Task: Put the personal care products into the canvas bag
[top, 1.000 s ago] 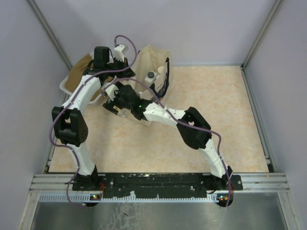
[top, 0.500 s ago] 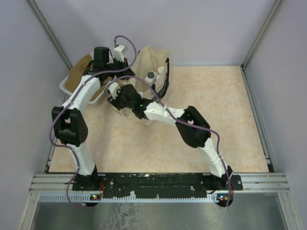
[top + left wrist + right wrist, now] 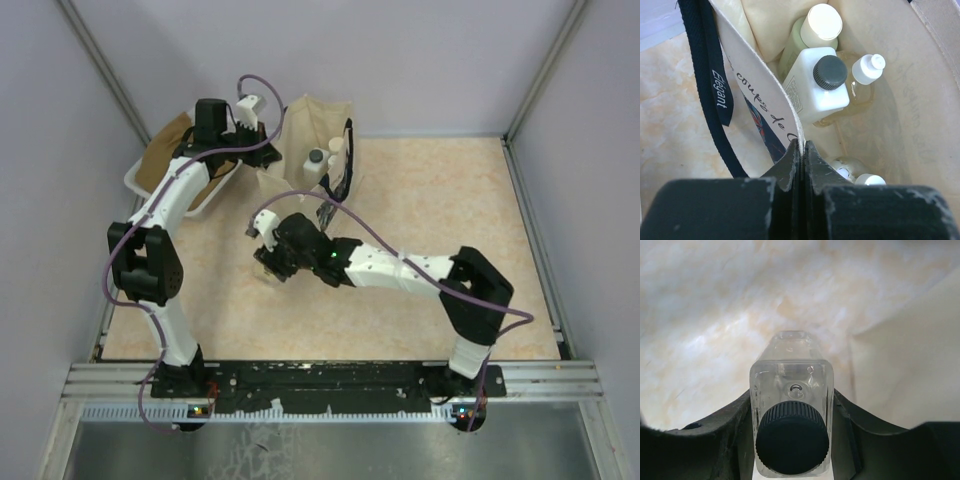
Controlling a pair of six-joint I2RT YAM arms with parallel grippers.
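Slim clear bottle (image 3: 791, 385) just got pinched by right end effector (image 3: 792, 412), spread a second ago, above counter (image 3: 700, 315), canvas bag (image 3: 920, 100) beside it, left end effector (image 3: 801, 150) clamping bag rim, four bottles (image 3: 816, 87) inside, one drop left.

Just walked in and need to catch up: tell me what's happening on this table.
The left gripper pinches the rim of the canvas bag. Four bottles sit inside: the olive-green bottle, the square white bottle, the amber bottle and, lower down, the silvery round bottle. The right gripper is shut on the slim clear bottle, over the table beside the bag, not yet in it.
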